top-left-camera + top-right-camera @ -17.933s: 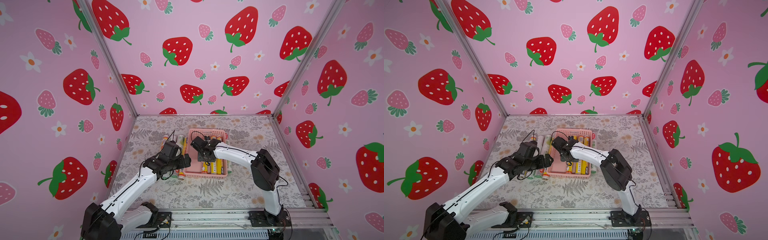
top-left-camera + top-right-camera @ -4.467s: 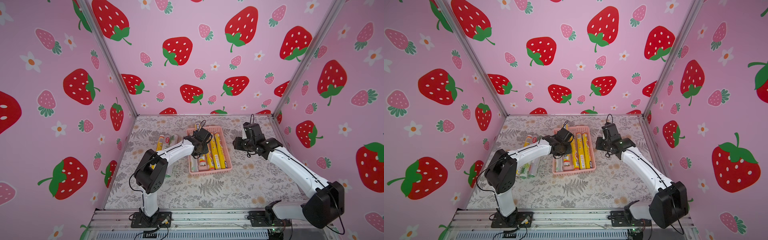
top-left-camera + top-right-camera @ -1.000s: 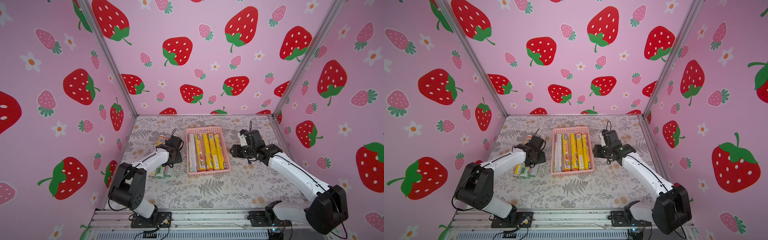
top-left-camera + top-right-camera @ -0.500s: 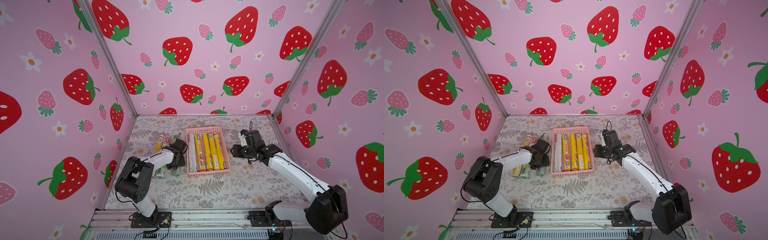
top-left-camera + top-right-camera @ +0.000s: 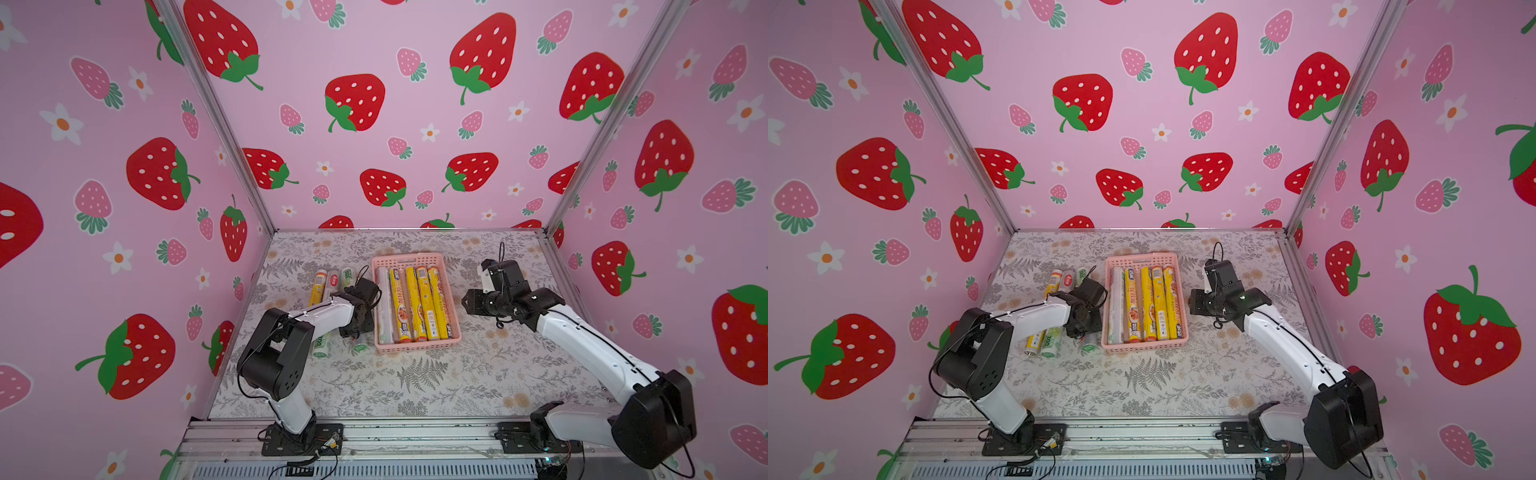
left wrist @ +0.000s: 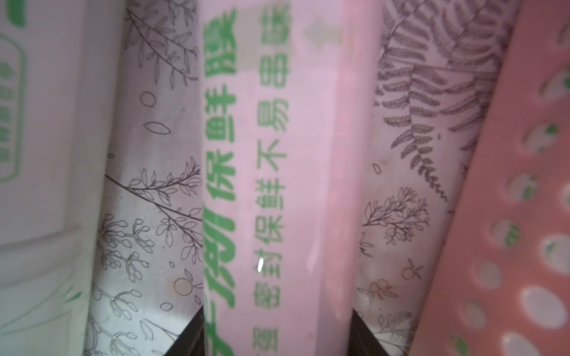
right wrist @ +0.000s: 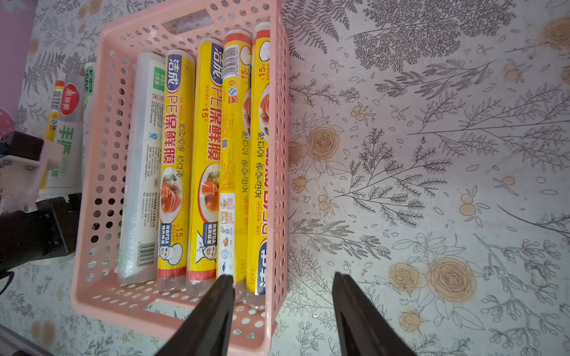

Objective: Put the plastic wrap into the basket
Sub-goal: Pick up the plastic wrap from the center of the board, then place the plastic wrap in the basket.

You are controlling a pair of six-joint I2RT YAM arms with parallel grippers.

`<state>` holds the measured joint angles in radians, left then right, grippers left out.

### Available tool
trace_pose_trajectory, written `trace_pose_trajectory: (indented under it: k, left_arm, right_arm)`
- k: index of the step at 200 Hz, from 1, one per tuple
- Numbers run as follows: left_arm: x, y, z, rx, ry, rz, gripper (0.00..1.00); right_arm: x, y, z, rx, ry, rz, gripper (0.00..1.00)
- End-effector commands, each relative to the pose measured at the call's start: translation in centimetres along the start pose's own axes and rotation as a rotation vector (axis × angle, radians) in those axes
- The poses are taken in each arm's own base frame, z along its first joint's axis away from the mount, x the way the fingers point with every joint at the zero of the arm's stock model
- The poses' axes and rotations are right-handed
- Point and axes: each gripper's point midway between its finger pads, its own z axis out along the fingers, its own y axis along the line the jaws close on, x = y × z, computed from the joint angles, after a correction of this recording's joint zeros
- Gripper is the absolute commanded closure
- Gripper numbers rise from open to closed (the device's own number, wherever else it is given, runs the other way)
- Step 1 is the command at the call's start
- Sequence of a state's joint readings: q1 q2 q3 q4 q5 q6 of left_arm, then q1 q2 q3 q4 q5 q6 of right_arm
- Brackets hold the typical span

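Pink basket (image 5: 407,257) holds five plastic wrap rolls (image 5: 419,303), three loose rolls (image 5: 333,286) wait at its nine o'clock, the left gripper (image 6: 276,314) pinching the nearest green-print roll (image 6: 277,154), the right gripper (image 7: 282,276) at three o'clock open and empty

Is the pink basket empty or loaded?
Loaded: five rolls lie side by side inside the basket; three other rolls lie outside beside it.

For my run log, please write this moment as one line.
left gripper: jaws on white roll beside basket | right gripper: jaws open, empty | basket: five rolls inside
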<state>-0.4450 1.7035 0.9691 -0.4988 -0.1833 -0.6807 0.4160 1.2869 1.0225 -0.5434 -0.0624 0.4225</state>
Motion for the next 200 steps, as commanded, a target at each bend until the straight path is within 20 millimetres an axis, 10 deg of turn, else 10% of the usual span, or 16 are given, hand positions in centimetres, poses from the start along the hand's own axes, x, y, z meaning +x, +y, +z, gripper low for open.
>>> trace_pose_trajectory:
  k: [1,111,200]
  left_arm:
    - [-1.1,-0.7,-2.9,0.020,-0.032,-0.002,0.64]
    - [-4.6,-2.4,-15.4,0.151,-0.197,0.009,0.66]
    - [-4.0,-15.2,-15.5,0.406,-0.145,0.111,0.65]
  right_arm:
    - [-1.3,0.8,-0.9,-0.016,-0.030,-0.017,0.44]
    - [-4.6,2.8,-3.3,-0.074,-0.104,-0.032,0.44]
    - [-5.2,2.4,-2.9,-0.054,-0.103,-0.038,0.44]
